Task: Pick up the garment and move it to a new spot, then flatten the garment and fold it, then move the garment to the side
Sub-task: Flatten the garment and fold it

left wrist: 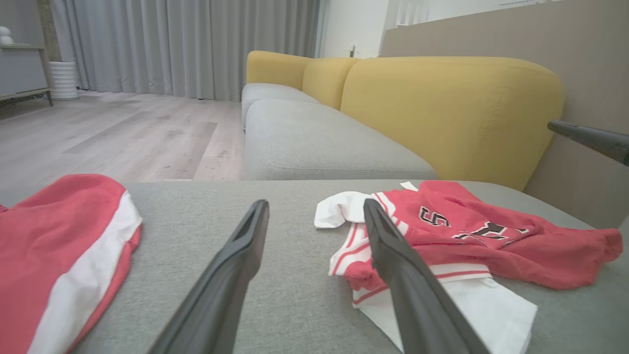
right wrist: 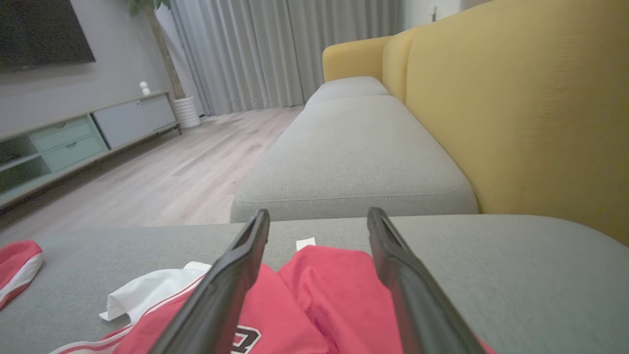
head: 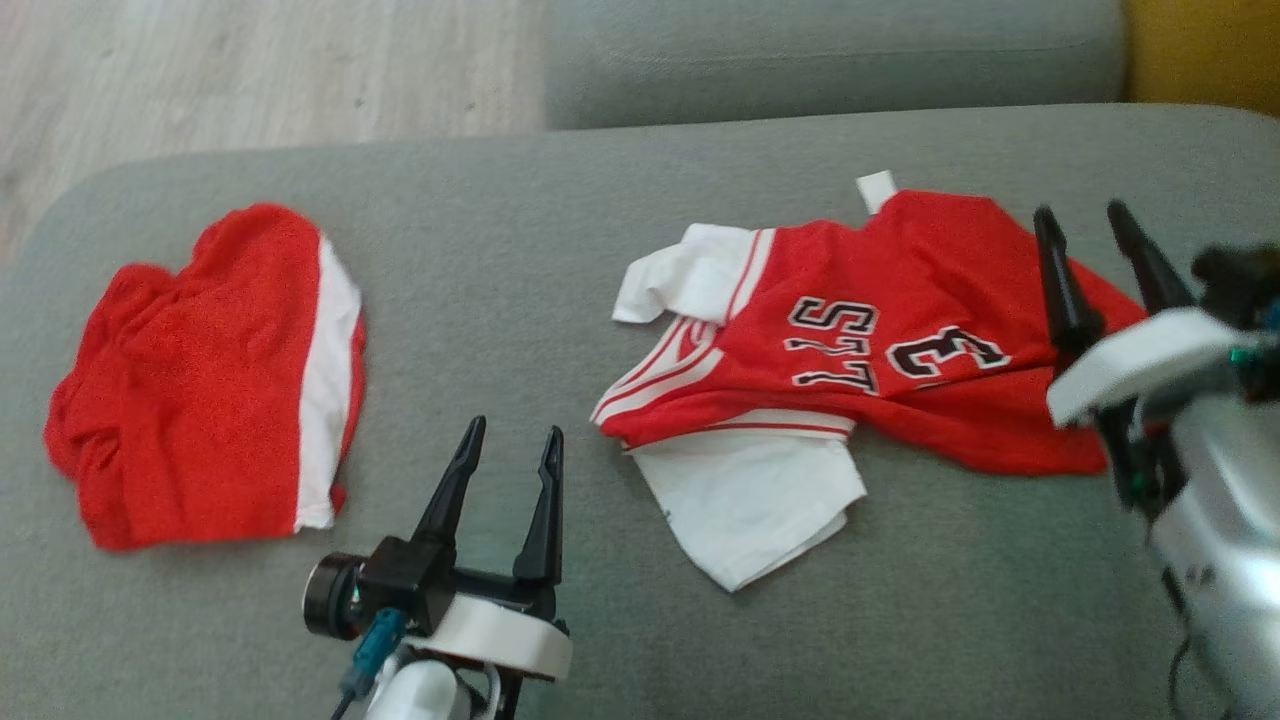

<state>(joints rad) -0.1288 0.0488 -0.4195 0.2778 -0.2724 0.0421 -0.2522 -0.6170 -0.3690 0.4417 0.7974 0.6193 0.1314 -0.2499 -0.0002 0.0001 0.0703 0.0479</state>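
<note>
I see my left hand (head: 515,430) spread wide, empty, beside the crumpled red-and-white jersey (head: 900,300) (on the grey sofa cushion (head: 500,250)); right hand (head: 1080,210) wide above it.

left gripper (head: 516,428): two long matt black fingers tapering to points, set on a black block
left wrist: glossy white rounded collar (head: 500,635); black cylinder (head: 325,597) at its side; teal plug (head: 375,640) with a dark cable
right gripper (head: 1080,210): the same slim black tapering fingers
right wrist: white curved band (head: 1140,365); small green spot (head: 1240,355)
right forearm: smooth silver-grey shell (head: 1220,500); thin black cable (head: 1180,660) along its lower edge
</note>
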